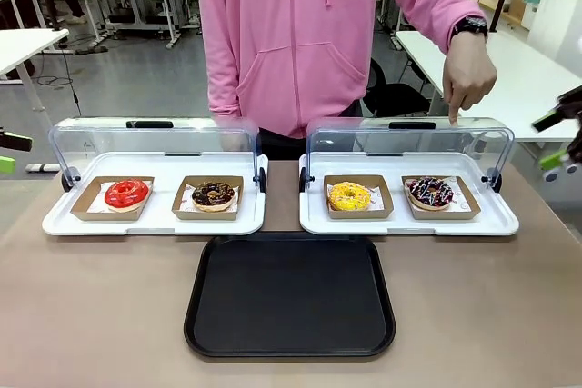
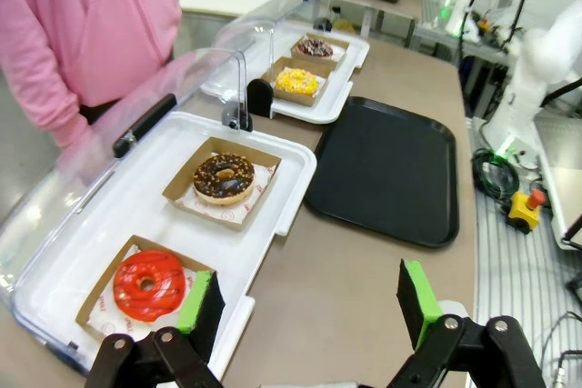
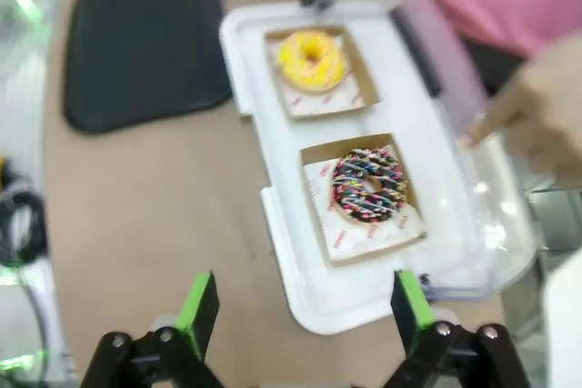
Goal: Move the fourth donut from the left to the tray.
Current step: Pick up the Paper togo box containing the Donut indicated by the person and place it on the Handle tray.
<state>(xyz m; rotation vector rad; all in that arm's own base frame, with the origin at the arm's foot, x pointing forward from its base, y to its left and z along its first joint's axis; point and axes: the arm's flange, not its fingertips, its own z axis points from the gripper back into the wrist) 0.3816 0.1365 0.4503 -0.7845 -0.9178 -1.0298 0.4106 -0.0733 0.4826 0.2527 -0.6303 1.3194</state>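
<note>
The right gripper [image 3: 305,306] hangs with its green-padded jaws spread wide and empty, at the right end of the table; the left gripper [image 2: 307,297] is just as wide and empty at the far left end, over the table edge near the red-glazed donut [image 2: 148,283]; so the right arm is plainly the nearer one.

Nearest the robot in the middle lies the large flat black plastic tray with rounded corners [image 1: 289,293], bare; beyond it and to the right sits a white rectangular tray [image 1: 409,224].

In the right wrist view the dark chocolate ring donut with white drizzle and pink sprinkles [image 3: 368,185] lies straight ahead of the jaws, a little towards the right finger; it rests in a shallow square brown cardboard holder [image 3: 316,156] at the right end of that white tray, whose rim crosses between holder and gripper; a ring has no long axis, and the holder sits slightly skew to the finger line.

Just beside it, towards the black tray, is the yellow-glazed donut [image 1: 349,195]; behind both, the clear dome lid [image 1: 409,143] stands swung back, so the front looks open; the person's hand [image 1: 468,74] points a finger onto that lid above the donut, the likeliest thing to foul a reach.
</note>
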